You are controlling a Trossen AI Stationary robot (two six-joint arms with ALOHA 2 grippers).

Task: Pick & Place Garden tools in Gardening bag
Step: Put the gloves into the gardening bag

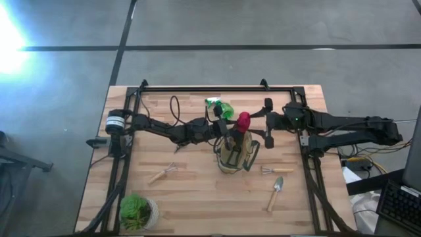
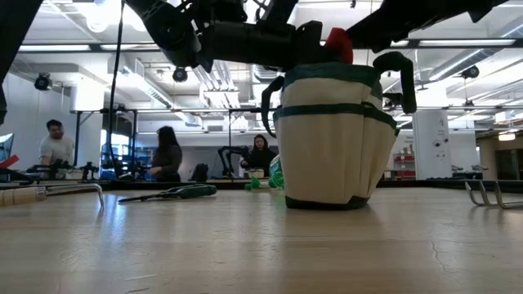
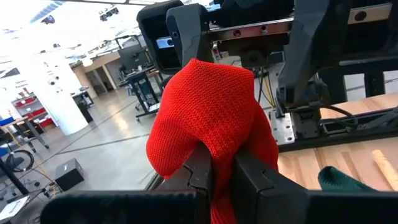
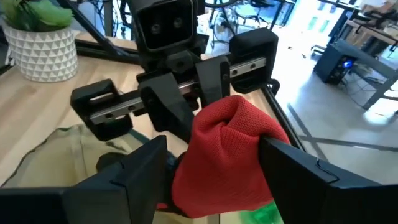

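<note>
Currently my left pincer (image 3: 221,177) is clamped on the red knit item (image 3: 211,118), holding it above the bag (image 1: 235,153) at mid-tabletop (image 1: 197,197) so my right one can take it. My right pincer (image 4: 211,165) stands wide, flanking the item without gripping it. Trowel (image 1: 275,193) and rake (image 1: 164,172) lie outside.

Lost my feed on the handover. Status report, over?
Left tool shut on red fabric piece above gardening bag. Right tool open, fingers either side of it. Rake, fork, trowel on table; nothing blocking.
</note>
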